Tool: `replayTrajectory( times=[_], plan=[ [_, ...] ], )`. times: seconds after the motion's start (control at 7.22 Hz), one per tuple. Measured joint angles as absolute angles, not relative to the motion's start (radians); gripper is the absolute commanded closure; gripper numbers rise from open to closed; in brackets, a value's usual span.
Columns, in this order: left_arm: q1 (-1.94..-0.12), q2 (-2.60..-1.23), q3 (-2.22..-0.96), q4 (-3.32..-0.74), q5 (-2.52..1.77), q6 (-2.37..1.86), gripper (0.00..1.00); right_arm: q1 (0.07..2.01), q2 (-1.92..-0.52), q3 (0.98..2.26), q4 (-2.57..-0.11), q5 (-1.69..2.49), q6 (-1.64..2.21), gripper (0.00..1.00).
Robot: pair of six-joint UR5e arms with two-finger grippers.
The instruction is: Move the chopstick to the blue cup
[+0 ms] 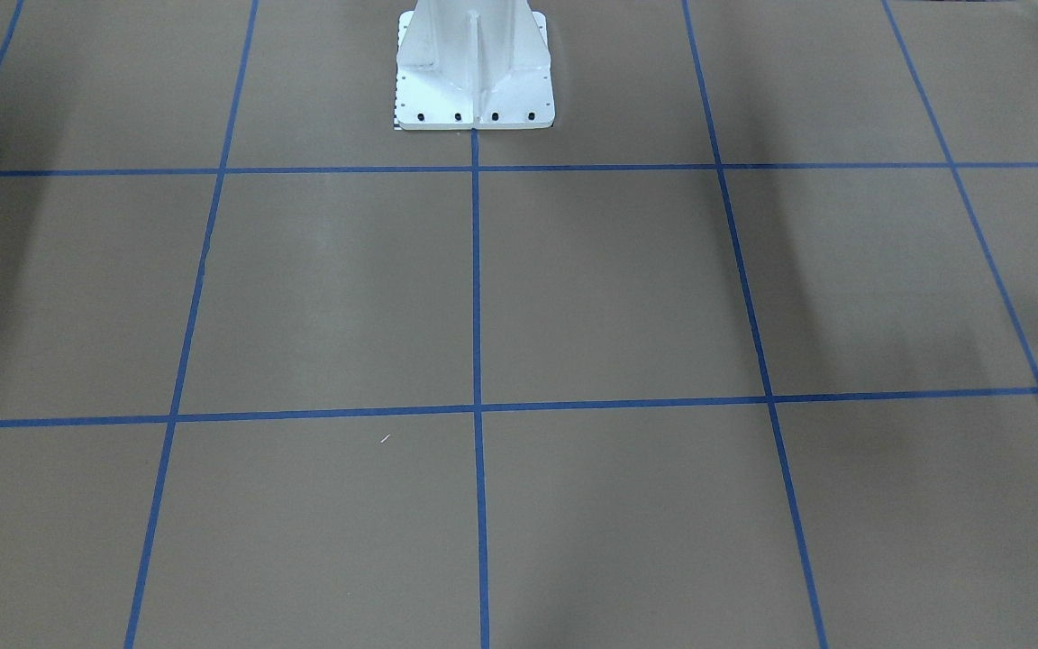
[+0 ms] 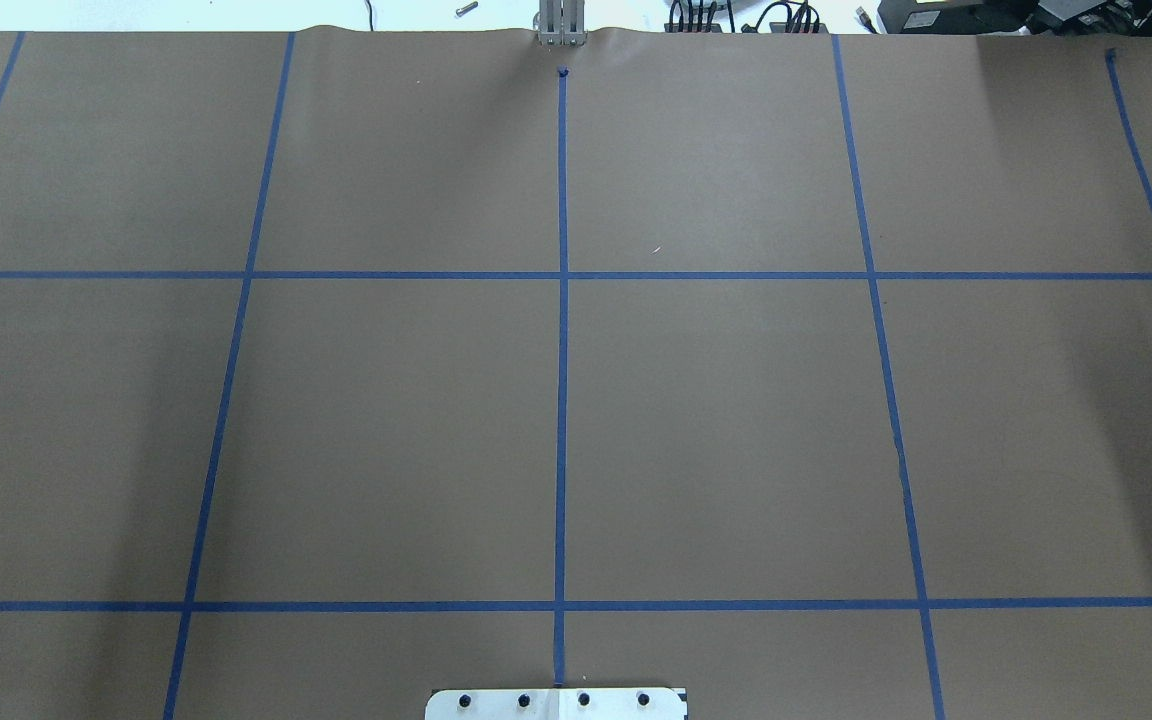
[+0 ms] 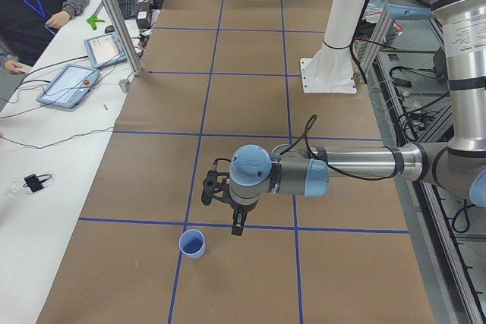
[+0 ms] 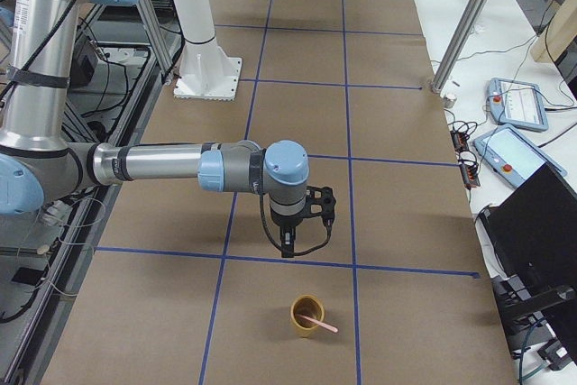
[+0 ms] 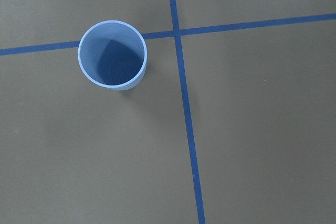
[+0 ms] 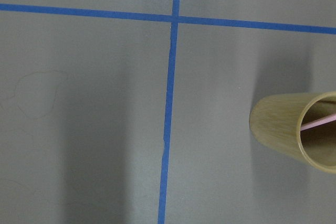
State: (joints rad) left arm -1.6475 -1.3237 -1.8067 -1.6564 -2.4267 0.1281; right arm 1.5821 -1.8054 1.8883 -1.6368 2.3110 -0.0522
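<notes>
The task appears to be at its very start. The chopstick [image 4: 321, 322] has not been picked up and leans inside a tan cup [image 4: 305, 313] at the robot's right end of the table [image 4: 406, 205], its free end poking over the rim toward 4 o'clock in the right-side view. The right gripper [image 4: 287, 248] hangs pointing down above the paper, apart from that cup, which lies at about 5 o'clock from it. In the right wrist view the tan cup sits at the 3 o'clock edge with the pink stick crossing its mouth. The blue cup [image 3: 192, 243] stands upright and empty at the opposite end, well apart from the chopstick. The left gripper [image 3: 237, 227] hovers just beside it, and the left wrist view shows the cup at about 10 o'clock from centre, next to a crossing of blue tape lines. Neither claw shows in any view but the side ones, so it cannot be told whether their fingers are apart or together. The next move likely calls for the right gripper to shift over the protruding end, line its fingers across the thin stick and pinch it squarely. A hand-over or a long carry toward the blue cup would probably follow.
</notes>
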Motion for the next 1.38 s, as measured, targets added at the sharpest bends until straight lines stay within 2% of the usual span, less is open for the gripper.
replayTrajectory(
  times=[0.83,1.11,1.38],
  plan=[
    [-1.652,-1.332,-1.859,-1.666,-2.423,0.129,0.01,1.583,-1.767,1.922,-1.636,2.345,-0.049,0.0],
    [-1.656,-1.339,-1.869,-1.779,-2.425,0.127,0.01,1.583,-1.709,1.928,-1.636,2.344,-0.042,0.0],
    [-1.657,-1.361,-1.82,-1.935,-2.425,0.118,0.01,1.583,-1.691,1.926,-1.627,2.347,-0.057,0.0]
  ],
)
